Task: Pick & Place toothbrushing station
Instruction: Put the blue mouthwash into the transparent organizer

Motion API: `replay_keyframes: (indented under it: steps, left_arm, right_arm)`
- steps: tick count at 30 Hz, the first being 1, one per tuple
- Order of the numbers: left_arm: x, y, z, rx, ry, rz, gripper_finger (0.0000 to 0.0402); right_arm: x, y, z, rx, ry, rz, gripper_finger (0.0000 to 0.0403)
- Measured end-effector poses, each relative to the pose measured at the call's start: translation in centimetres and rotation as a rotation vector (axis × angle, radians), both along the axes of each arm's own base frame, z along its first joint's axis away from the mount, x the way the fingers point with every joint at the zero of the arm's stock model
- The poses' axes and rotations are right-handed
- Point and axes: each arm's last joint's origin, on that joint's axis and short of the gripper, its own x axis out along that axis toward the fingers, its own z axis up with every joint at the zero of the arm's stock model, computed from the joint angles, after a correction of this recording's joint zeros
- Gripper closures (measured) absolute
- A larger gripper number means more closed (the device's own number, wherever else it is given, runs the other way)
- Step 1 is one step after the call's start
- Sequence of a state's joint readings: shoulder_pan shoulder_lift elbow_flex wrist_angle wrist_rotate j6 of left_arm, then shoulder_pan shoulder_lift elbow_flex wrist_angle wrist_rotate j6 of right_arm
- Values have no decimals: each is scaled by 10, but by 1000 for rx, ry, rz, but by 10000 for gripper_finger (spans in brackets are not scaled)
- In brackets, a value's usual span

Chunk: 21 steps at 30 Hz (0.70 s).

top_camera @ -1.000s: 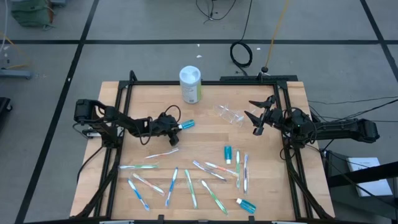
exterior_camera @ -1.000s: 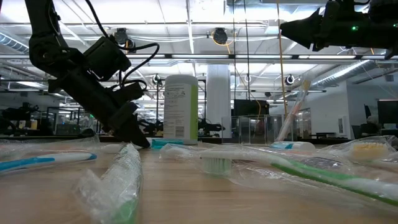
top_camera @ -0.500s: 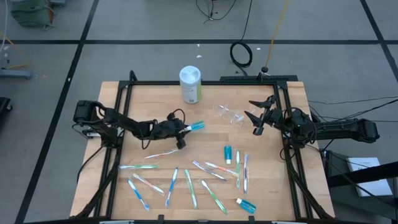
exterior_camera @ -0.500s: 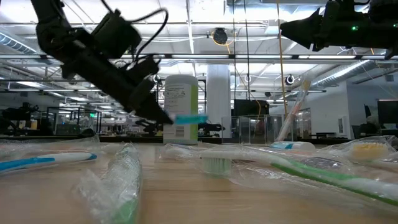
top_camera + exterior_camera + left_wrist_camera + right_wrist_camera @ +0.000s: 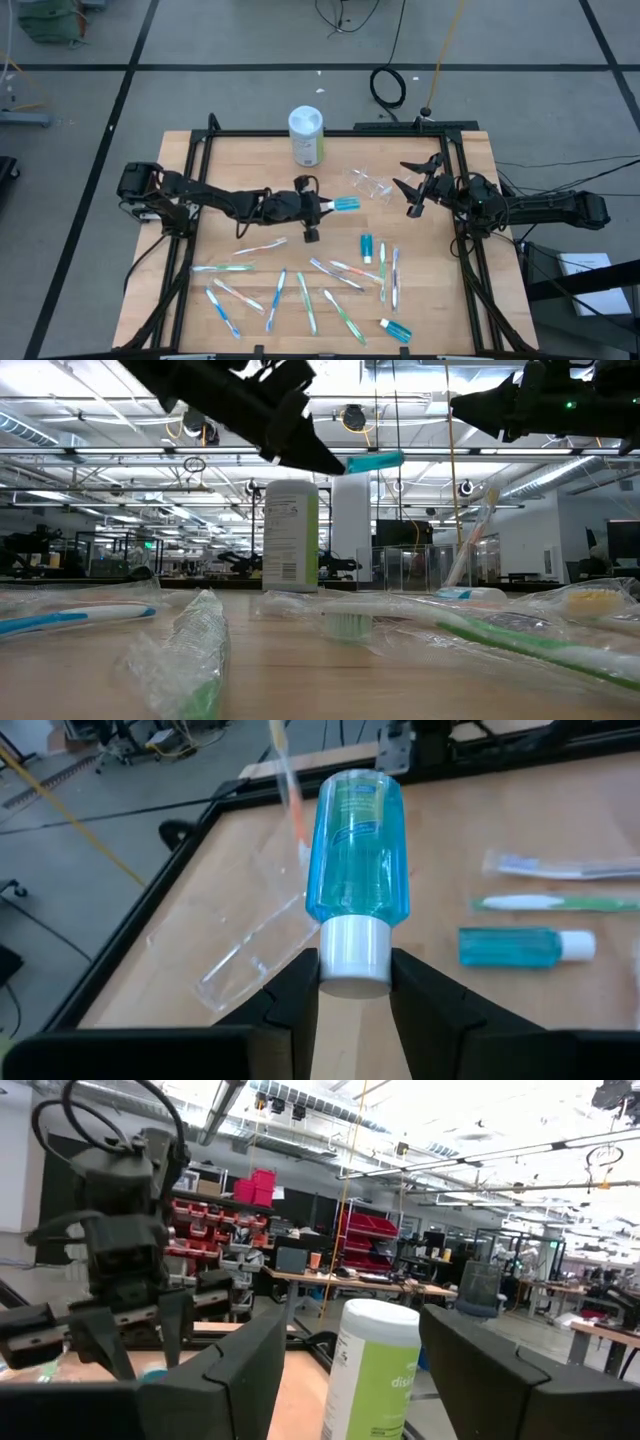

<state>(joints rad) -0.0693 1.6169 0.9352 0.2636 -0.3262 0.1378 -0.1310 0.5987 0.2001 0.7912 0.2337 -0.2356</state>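
My left gripper (image 5: pixel 322 207) is shut on a small teal mouthwash bottle (image 5: pixel 347 204) and holds it in the air over the middle of the table, just left of the clear plastic cup (image 5: pixel 368 183). The cup lies on its side on the wood, and an orange toothbrush (image 5: pixel 288 790) slants up beside it. In the low view the bottle (image 5: pixel 375 461) shows high above the table. Several wrapped toothbrushes (image 5: pixel 300 295) and two more teal bottles (image 5: pixel 367 248) (image 5: pixel 396 329) lie flat near the front. My right gripper (image 5: pixel 412 187) is open and empty, above the table's right side. My left gripper pinches the bottle's white cap (image 5: pixel 352 952) between its two fingers (image 5: pixel 296 995). The fingers come roughly level from the table's left and lie in line with the bottle. The bottle sticks out past the fingertips toward the cup, about level and lifted clear of the table.
A tall white-lidded, green-labelled canister (image 5: pixel 306 135) stands at the far middle of the table. A black frame (image 5: pixel 330 131) runs along the table's edges. Bare wood lies between the cup and the toothbrushes near the front.
My left gripper has risen from the table and gone toward the table's right edge, toward the clear cup. It carries the teal bottle, which has come up off the table and stays about level.
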Motion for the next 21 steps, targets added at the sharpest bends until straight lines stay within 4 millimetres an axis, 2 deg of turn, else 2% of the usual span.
replay_keyframes:
  steps: [21]
  left_arm:
    - [0,-4,1,-8,-7,-9,289]
  right_arm:
    - [1,0,-2,16,13,4,181]
